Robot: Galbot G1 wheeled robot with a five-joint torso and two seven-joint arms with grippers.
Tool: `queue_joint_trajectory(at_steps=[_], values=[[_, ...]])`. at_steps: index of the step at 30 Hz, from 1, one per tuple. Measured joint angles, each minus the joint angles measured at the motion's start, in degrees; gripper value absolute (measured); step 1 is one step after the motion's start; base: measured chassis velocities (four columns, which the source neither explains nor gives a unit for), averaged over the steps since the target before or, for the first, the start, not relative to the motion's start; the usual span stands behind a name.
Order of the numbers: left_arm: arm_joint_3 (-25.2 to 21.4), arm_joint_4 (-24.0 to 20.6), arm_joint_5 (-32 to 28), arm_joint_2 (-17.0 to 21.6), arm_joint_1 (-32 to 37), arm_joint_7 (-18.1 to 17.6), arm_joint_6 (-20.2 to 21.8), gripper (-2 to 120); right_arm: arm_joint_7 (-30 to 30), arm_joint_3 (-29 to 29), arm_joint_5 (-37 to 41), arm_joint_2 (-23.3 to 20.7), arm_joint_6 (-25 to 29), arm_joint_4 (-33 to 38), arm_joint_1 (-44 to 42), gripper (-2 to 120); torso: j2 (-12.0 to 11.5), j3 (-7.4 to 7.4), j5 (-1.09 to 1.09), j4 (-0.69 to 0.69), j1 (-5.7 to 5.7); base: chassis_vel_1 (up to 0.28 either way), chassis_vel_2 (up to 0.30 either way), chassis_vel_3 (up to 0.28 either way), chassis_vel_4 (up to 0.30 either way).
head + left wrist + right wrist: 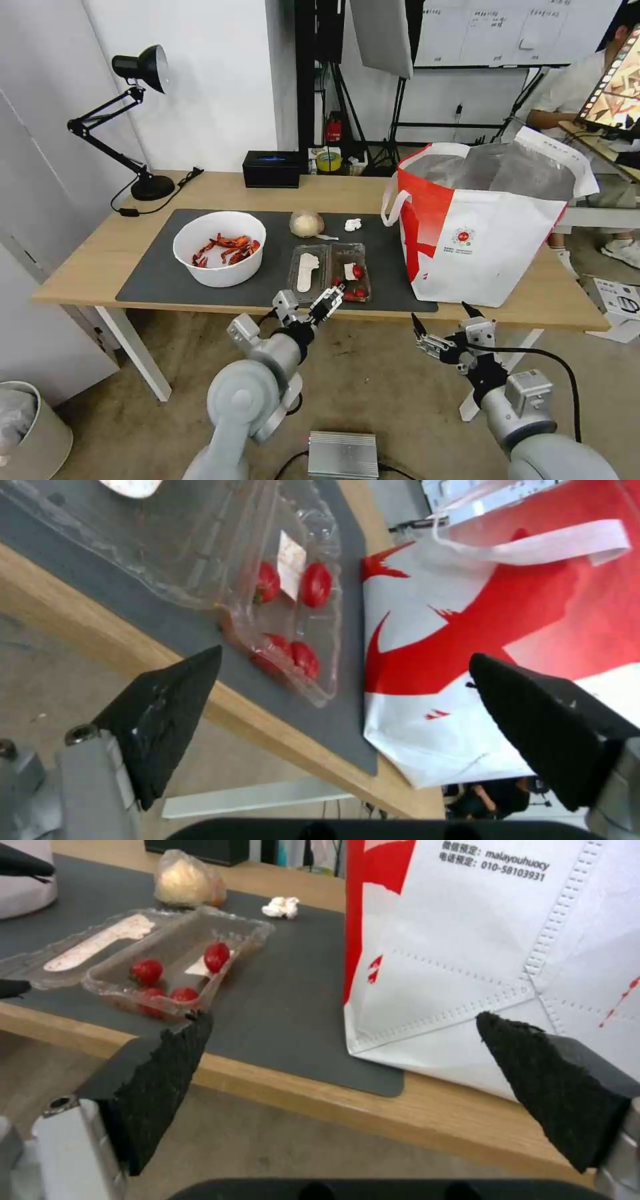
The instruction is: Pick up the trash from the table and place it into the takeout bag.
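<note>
On the table's (87, 260) dark mat sit a white bowl of red shells (220, 248), a clear clamshell tray with red fruits (330, 268), a tan wrapped ball (307, 224) and a tissue wad (353, 225). The red-and-white takeout bag (487, 233) stands open at the right. My left gripper (310, 300) hangs open just off the table's front edge, facing the tray (287, 580) and the bag (500, 605). My right gripper (441, 317) is open below the edge, in front of the bag (480, 940); its view also catches tray (167, 960), ball (183, 882) and tissue (281, 906).
A black box (271, 168) stands at the table's back edge, a tape roll off the table beyond it, a black desk lamp (140, 120) at the back left. A bin (27, 427) is on the floor at the left, a silver box (343, 455) below my arms.
</note>
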Motion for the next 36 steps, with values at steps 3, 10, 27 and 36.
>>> queue_joint_trajectory(at_steps=[3, 10, 27, 36], values=[[0.47, 1.19, -0.27, -0.76, -1.11, -1.60, -0.09, 100, 0.04, 0.01, -0.23, 0.16, 0.21, -0.22, -0.02, 100, 0.00, 0.00, 0.00, 0.00, 0.00, 0.000, 0.000, 0.000, 0.000], [1.21, 3.15, -0.24, -2.28, -2.74, -4.70, -0.16, 100, 0.12, 0.13, -0.40, 0.25, 0.39, -0.35, -0.08, 100, 0.00, 0.00, 0.00, 0.00, 0.00, 0.000, 0.000, 0.000, 0.000], [0.68, 5.01, -0.12, -2.72, -4.48, -6.54, -2.54, 100, 0.18, -0.07, -0.43, 0.25, 0.67, -0.83, -0.06, 100, 0.00, 0.00, 0.00, 0.00, 0.00, 0.000, 0.000, 0.000, 0.000], [0.22, 6.99, 0.01, -2.75, -5.65, -6.97, -4.79, 100, 0.15, -0.42, -0.46, 0.50, 0.95, -1.04, -0.07, 100, 0.00, -0.01, -0.01, -0.01, 0.00, 0.000, 0.000, 0.000, 0.000]])
